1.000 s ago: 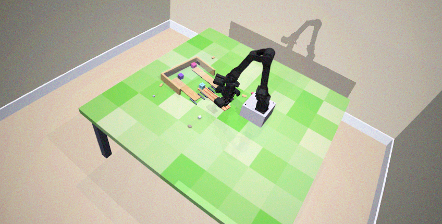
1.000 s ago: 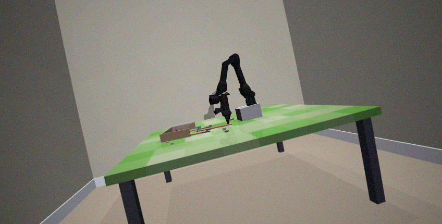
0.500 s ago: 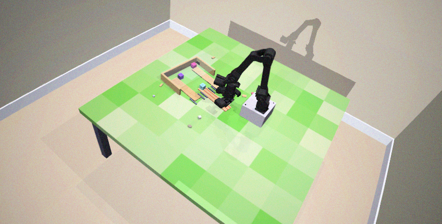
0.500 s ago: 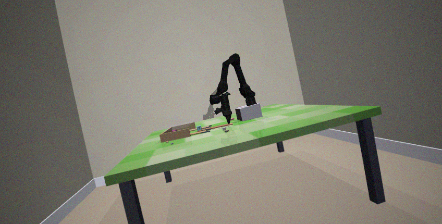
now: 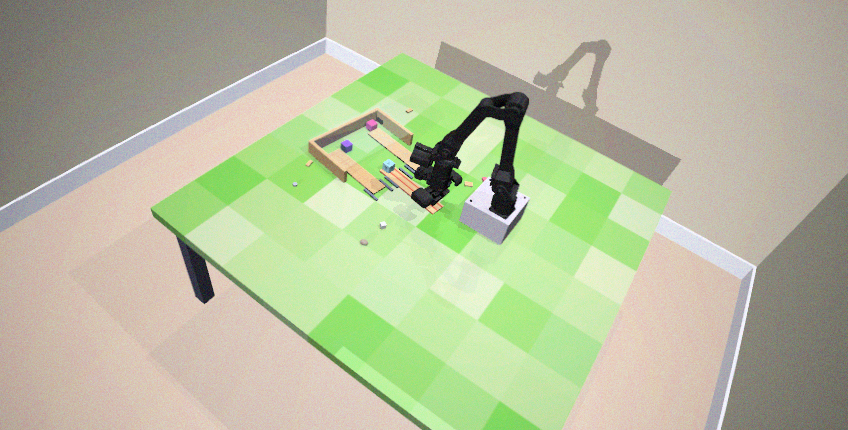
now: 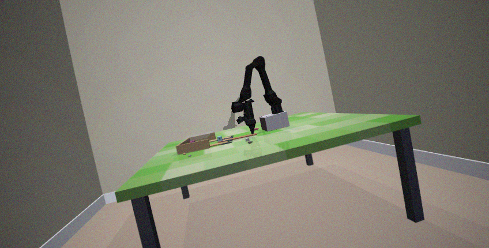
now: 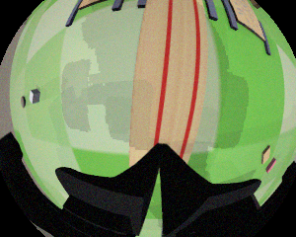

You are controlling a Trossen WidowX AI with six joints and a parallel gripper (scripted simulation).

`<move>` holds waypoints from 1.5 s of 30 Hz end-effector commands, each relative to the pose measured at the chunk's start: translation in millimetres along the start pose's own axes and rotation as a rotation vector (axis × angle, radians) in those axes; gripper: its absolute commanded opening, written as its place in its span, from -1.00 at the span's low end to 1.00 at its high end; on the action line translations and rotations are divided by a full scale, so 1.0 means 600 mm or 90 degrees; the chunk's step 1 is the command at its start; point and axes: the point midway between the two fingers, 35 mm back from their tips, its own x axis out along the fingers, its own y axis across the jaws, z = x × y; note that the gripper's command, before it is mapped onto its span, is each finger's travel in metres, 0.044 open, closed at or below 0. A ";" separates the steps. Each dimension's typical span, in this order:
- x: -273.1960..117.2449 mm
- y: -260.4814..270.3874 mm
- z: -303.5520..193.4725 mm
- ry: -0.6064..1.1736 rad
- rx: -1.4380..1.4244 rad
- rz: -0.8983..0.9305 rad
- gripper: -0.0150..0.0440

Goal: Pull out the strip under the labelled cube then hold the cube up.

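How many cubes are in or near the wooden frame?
3: pink cube in the frame's far corner, purple cube inside, light-blue cube on the red-striped strip.
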 end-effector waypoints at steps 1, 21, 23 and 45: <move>-0.004 0.000 0.001 0.001 0.000 0.000 -0.49; -0.071 -0.006 0.086 0.014 -0.031 -0.004 0.58; -0.071 -0.007 0.099 0.013 -0.031 -0.004 0.75; -0.082 -0.008 0.242 0.009 -0.031 -0.004 1.00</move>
